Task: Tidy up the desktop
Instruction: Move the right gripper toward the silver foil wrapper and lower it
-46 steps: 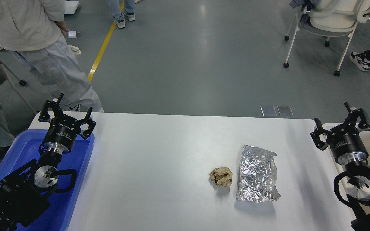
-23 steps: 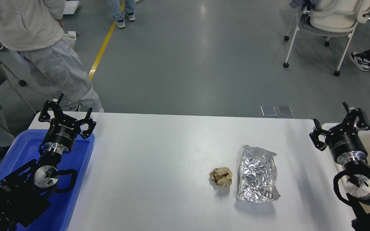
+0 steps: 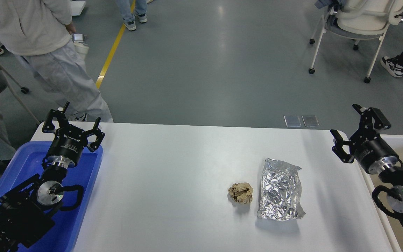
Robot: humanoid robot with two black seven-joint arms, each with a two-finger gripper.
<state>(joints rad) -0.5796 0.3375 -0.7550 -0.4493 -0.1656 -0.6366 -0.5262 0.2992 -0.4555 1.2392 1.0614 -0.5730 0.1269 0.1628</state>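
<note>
The large smooth white rectangular desktop (image 3: 173, 175) filled the middle of the head view, with a blue plastic tray (image 3: 86, 196) against its left edge and an off-white bin with a tan inside (image 3: 402, 140) at its right edge. One of each container, then, and two pieces of litter on the white surface: a crinkled silver foil bag (image 3: 280, 190) lying flat toward the right, and just beside it on its left, seemingly apart, a crumpled ball of brown paper (image 3: 241, 193).

The left gripper (image 3: 72, 126) hung above the far end of the blue tray, jaws spread wide and empty. The right gripper (image 3: 357, 129) hovered over the desktop's far right corner near the bin, jaws also spread wide, holding nothing.

Judging by position, the right arm was the one to take the foil bag first. A flat bag gives little to bite on, so the pinch would best land on a raised crease or the puckered top edge, coming straight down without nudging the paper ball, then carrying it clear to a container. Foil may slip or tear if squeezed at a thin corner.
</note>
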